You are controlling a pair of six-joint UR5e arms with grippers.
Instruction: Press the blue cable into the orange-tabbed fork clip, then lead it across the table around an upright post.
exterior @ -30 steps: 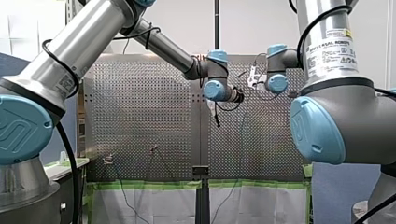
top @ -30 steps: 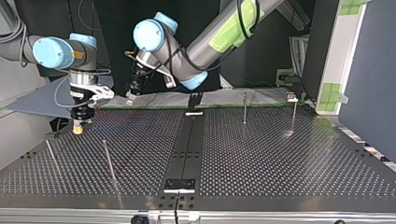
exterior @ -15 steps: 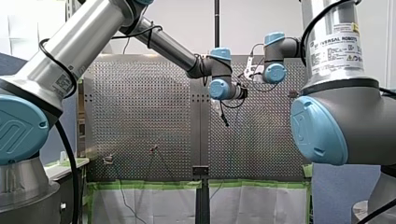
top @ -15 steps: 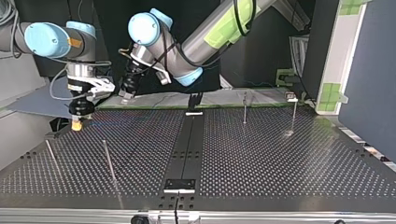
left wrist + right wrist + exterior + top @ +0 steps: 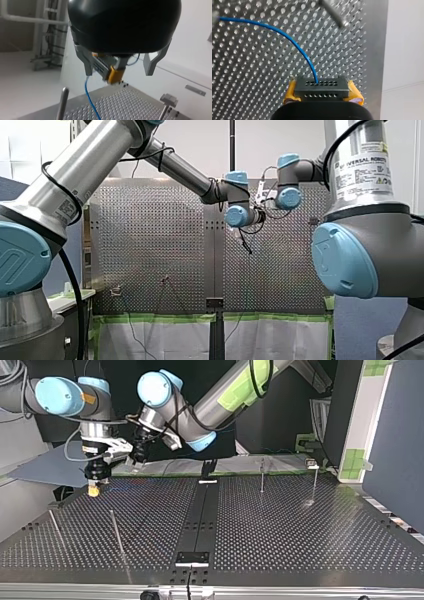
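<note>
Cable first: the blue cable point(image 5: 294, 42) runs out of a dark perforated connector block point(image 5: 322, 87). Our right jaws are clenched on that block, with a yellow pad point(image 5: 355, 93) pressed to each side of it. From the block the cable arcs away over the perforated desk point(image 5: 249, 75).

In the top view our right arm point(image 5: 60, 397) comes down at the desk's far left corner, its yellow tip just above the surface. Our left arm point(image 5: 220, 400) reaches across and hangs just beside it.

Our left jaws are released, their metal fingers point(image 5: 87, 62) spread wide and grasping nothing. Through the gap the left wrist view shows the yellow pad, the block and the cable hanging down beside an upright post point(image 5: 63, 103). A small grey clip point(image 5: 168, 100) stands on the desk near by.

A thin post point(image 5: 262, 476) stands well apart from both arms, towards the top view's right
</note>
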